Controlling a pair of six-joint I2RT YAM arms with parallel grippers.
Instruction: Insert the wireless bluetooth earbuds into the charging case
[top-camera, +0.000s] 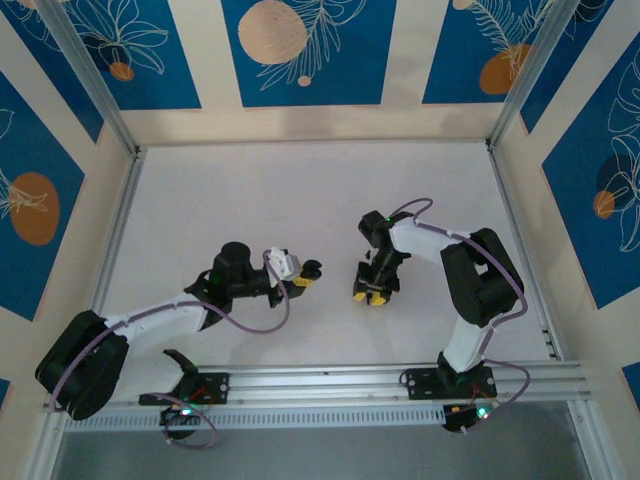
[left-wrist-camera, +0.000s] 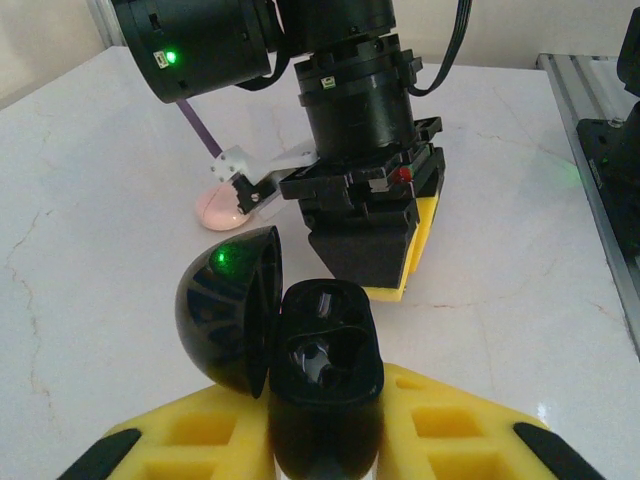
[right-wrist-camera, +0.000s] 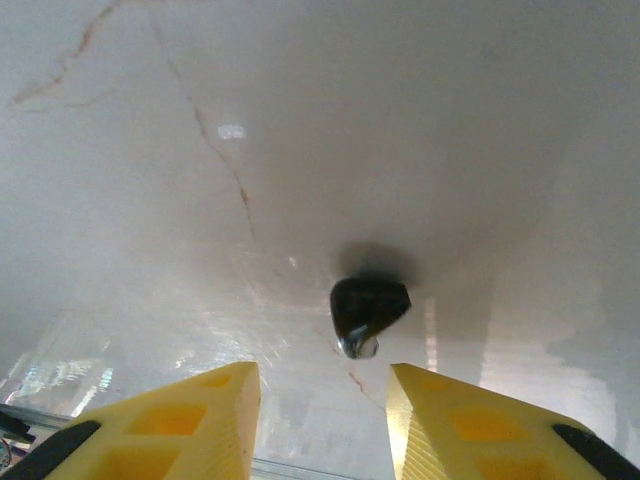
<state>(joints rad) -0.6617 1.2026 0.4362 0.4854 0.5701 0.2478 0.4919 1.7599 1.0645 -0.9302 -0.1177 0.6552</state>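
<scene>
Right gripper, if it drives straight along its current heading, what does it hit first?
Likely the black earbud on the table, just ahead of the open right gripper; depth is unclear.

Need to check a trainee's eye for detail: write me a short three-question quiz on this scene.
1. True or false: the charging case held in the left end effector has its lid shut.
2. Where is the black earbud? A) inside the case B) on the table, just beyond the open right end effector C) pinched between fingers
3. In the left wrist view, what colour is the rounded object lying behind the right end effector?
Key: 1 false, the lid stands open; 2 B; 3 pink.
</scene>
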